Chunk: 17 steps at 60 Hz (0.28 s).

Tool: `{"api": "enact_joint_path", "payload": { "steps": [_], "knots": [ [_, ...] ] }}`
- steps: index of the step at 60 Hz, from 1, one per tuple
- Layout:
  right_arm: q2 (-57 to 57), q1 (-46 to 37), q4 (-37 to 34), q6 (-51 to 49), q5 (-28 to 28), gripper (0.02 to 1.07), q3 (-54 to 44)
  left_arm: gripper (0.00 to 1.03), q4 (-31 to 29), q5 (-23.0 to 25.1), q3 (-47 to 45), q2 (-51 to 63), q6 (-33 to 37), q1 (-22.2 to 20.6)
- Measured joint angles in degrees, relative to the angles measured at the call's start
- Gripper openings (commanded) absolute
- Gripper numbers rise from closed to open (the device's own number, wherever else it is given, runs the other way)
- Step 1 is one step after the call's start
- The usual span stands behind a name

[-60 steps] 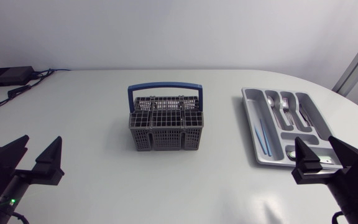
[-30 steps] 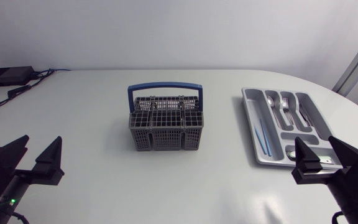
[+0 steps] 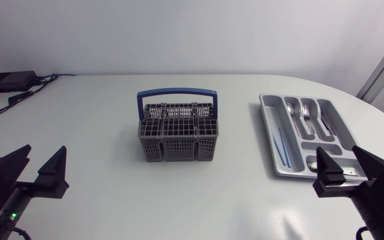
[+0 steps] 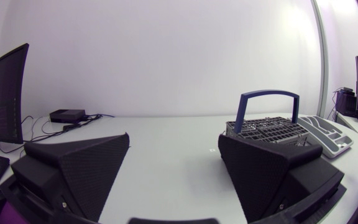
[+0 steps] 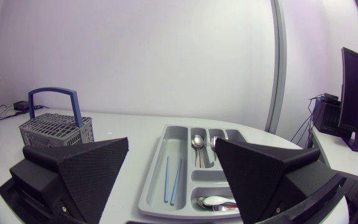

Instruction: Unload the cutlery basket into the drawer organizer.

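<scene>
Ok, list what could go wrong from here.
1. The basket has a fine grid top. The left gripper is broad-fingered and may not fit the cells, so it could drag or tip the basket.
2. The handle arches over the cells and could snag an arm coming down.
3. The right gripper sits by the organizer's near end. A careless swing could knock it and shift the chopsticks.

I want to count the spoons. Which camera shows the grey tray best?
The head view: it looks down into the tray, though the right gripper covers one corner. The right wrist view sees it slantwise between its fingers; the left wrist view, only a far sliver.
</scene>
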Motion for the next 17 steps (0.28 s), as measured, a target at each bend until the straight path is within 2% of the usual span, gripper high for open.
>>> {"api": "enact_joint_path", "payload": {
  "steps": [17],
  "knots": [
    [0.0, 0.0, 0.0, 0.0, 0.0, 1.02, 0.0, 0.99, 0.0, 0.0, 0.0, 0.0, 0.0, 0.0]
  ]
}}
